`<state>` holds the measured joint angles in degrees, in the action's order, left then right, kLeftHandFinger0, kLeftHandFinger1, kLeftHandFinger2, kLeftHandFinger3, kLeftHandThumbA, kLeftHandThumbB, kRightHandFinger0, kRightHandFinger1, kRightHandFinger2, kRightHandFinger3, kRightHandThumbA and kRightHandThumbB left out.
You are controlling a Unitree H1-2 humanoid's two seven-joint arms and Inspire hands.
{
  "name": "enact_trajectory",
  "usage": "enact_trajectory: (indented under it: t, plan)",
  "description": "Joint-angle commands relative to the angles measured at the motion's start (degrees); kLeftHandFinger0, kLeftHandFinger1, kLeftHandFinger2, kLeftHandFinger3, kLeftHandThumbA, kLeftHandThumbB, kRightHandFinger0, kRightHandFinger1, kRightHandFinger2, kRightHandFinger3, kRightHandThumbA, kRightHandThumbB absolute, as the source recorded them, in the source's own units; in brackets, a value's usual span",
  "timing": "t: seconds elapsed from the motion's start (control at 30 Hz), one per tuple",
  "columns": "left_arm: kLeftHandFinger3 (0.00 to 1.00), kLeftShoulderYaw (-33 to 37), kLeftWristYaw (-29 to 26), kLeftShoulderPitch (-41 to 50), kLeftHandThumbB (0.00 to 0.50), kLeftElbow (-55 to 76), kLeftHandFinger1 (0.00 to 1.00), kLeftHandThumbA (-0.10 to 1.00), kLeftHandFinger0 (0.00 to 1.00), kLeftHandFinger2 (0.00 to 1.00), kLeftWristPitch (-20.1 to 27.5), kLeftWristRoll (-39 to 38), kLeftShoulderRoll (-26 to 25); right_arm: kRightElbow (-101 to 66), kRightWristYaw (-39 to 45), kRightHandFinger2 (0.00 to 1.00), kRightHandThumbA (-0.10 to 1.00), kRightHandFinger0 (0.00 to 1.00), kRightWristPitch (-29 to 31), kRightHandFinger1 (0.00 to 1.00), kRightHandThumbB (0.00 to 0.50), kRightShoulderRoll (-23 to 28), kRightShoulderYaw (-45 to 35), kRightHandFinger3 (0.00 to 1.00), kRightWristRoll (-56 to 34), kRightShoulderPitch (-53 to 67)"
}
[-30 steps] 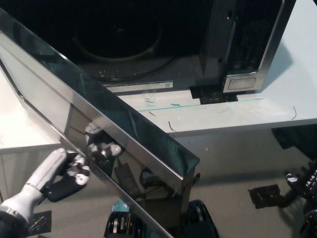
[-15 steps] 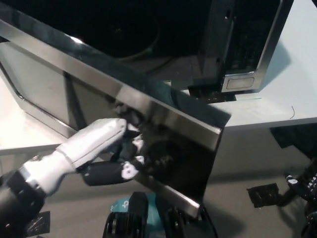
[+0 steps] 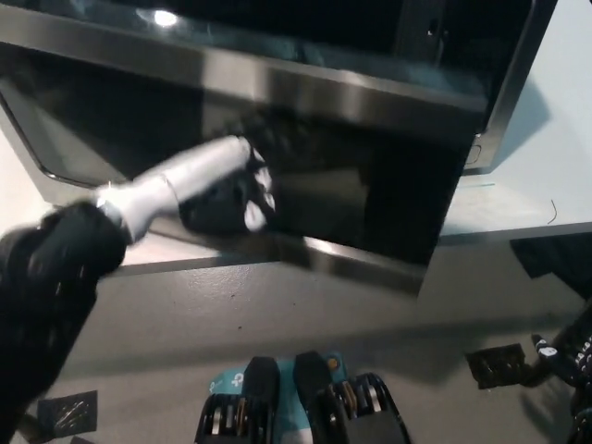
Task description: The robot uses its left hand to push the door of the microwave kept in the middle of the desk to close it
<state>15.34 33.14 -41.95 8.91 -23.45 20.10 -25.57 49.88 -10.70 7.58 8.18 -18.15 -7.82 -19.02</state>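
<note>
The white left hand (image 3: 222, 180) presses against the dark glass front of the microwave door (image 3: 370, 185) in the middle of the frame, fingers curled and grasping nothing. The door stands nearly shut against the microwave (image 3: 504, 83) filling the upper frame, on the pale tabletop (image 3: 546, 176). The black right hand (image 3: 573, 356) shows at the lower right edge; whether it is open cannot be told.
</note>
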Motion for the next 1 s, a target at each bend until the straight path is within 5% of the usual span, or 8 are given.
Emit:
enact_trajectory:
  t: [0.0, 0.27, 0.47, 0.57, 0.63, 0.7, 0.8, 0.97]
  plan:
    - [0.47, 0.24, -6.65, -5.34, 0.067, -6.18, 0.27, -0.10, 0.00, 0.50, 5.31, 6.08, -1.08, -1.13, 0.18, 0.89, 0.79, 0.87, 1.95, 0.85, 0.000, 0.80, 0.07, 0.93, -0.58, 0.30]
    - [0.40, 0.04, -11.96, -11.39, 0.072, -18.70, 0.28, -0.08, 0.00, 0.49, 10.31, 9.39, -1.64, -0.92, 0.14, 0.84, 0.81, 0.82, 2.58, 0.80, 0.000, 0.86, 0.55, 0.89, -0.34, 0.43]
    - [0.30, -0.46, -12.77, -14.07, 0.076, -21.14, 0.20, -0.10, 0.00, 0.41, 8.45, 10.21, -1.50, -1.48, 0.72, 0.83, 0.82, 0.83, 2.53, 0.79, 0.000, 0.72, 0.77, 0.91, -0.49, 0.56]
    - [0.16, -0.90, -14.36, -14.53, 0.094, -21.82, 0.10, -0.10, 0.00, 0.32, 10.35, 10.27, -1.28, -1.22, 0.26, 0.84, 0.86, 0.85, 2.21, 0.81, 0.000, 0.72, 1.15, 0.95, -0.09, 1.02]
    - [0.05, -1.83, -14.34, -13.46, 0.097, -19.49, 0.00, -0.10, 0.00, 0.09, 10.91, 9.14, -0.65, -1.85, 0.00, 0.82, 0.86, 0.85, 2.27, 0.80, 0.000, 0.56, 1.14, 0.94, 0.01, 1.51]
    - [0.02, -2.61, -13.25, -9.88, 0.070, -11.56, 0.00, -0.10, 0.00, 0.00, 8.76, 8.90, 0.33, -2.36, 0.24, 0.78, 0.82, 0.79, 2.18, 0.74, 0.000, 0.29, 0.73, 0.85, -0.67, 1.72]
    - [0.01, -4.09, -13.48, -6.49, 0.075, -5.85, 0.00, -0.10, 0.00, 0.00, 9.53, 7.99, 1.38, -1.67, 0.32, 0.74, 0.80, 0.76, 2.51, 0.71, 0.000, 0.27, 0.65, 0.82, -0.84, 1.27]
    - [0.00, -7.53, -14.51, 4.01, 0.070, 9.35, 0.00, -0.10, 0.00, 0.00, 8.81, 5.64, 4.82, -2.49, -0.65, 0.83, 0.86, 0.86, 1.78, 0.80, 0.000, 0.57, 1.97, 0.87, 1.18, 1.49]
